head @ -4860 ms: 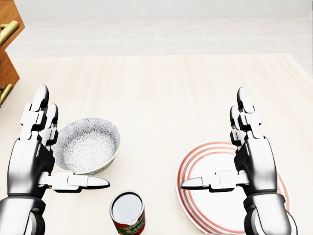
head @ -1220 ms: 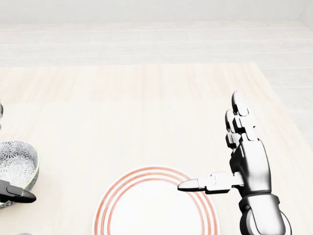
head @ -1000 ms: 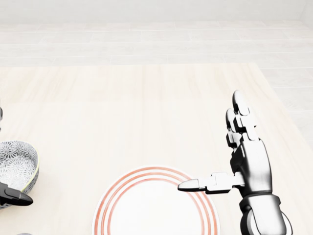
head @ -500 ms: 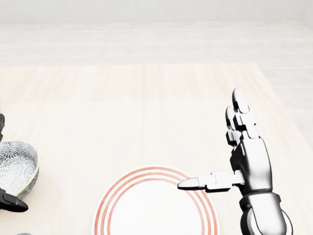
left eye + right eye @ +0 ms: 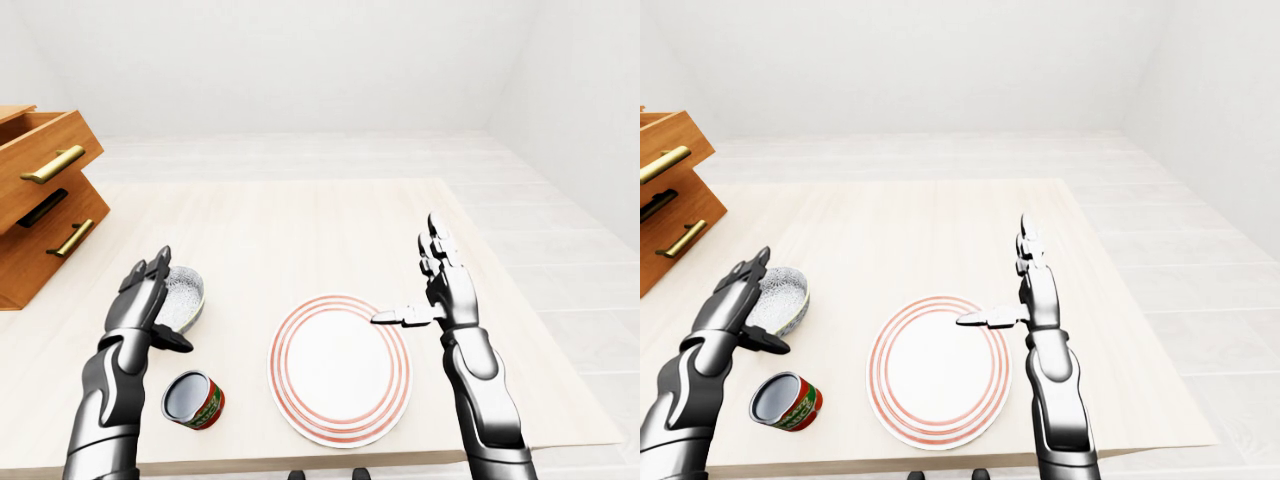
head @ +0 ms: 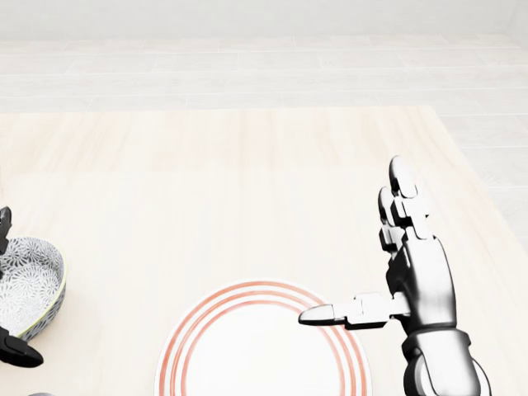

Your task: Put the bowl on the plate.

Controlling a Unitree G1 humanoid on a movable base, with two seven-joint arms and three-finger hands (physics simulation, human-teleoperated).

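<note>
The grey patterned bowl (image 5: pixel 184 296) sits upright on the pale wooden table (image 5: pixel 290 230), at the left in the left-eye view. My left hand (image 5: pixel 168 306) stands open about its left side, fingers (image 5: pixel 147 283) up beside the rim and thumb below it, not closed round it. The white plate with red rings (image 5: pixel 340 368) lies bare to the bowl's right, near the table's lower edge. My right hand (image 5: pixel 405 272) is open and upright, with its thumb reaching over the plate's right rim. In the head view only part of the bowl (image 6: pixel 29 285) shows at the left edge.
A red-labelled can (image 5: pixel 194 400) stands below the bowl, close to my left forearm. A wooden drawer unit with brass handles (image 5: pixel 40 205) occupies the table's left end. The table's right edge (image 5: pixel 520 330) lies just beyond my right arm.
Since 4.9 s ago the head camera has shifted right, so the plate is central and the bowl at the left edge. Over the last second my left thumb dropped lower; the right hand barely moved.
</note>
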